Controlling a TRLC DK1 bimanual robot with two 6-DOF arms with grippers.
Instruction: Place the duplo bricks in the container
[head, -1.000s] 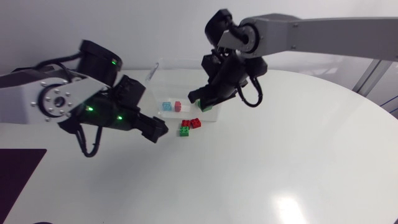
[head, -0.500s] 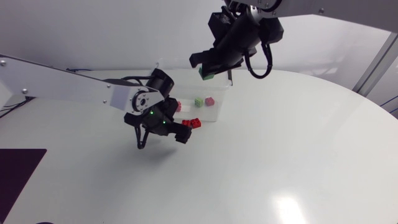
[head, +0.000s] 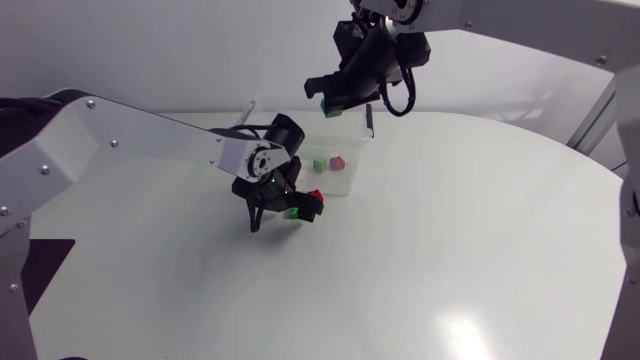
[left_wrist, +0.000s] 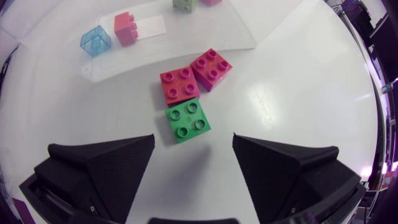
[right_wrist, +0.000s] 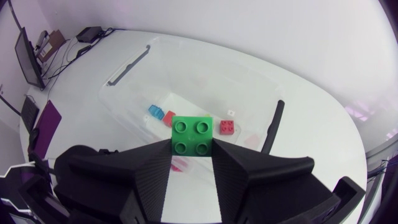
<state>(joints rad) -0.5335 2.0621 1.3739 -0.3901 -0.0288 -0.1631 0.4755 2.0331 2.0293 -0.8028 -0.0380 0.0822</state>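
My left gripper (left_wrist: 194, 149) hangs wide open over a green brick (left_wrist: 188, 119) on the bench (left_wrist: 280, 93), touching nothing. 2 red bricks (left_wrist: 180, 86) lie just beyond, beside the clear container (head: 300, 125) (4 small bricks (left_wrist: 126, 28) inside). Above it, the right gripper (right_wrist: 191, 152) clamps a second green brick (right_wrist: 192, 135).

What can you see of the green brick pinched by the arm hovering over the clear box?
The green brick is a small square block of glossy bright-green plastic with four round studs on its top face, which is turned toward the wrist camera. The right gripper presses it from opposite sides with its two black fingers, so it hangs in the air above the clear container, touching nothing but those fingers. It looks whole and undamaged.
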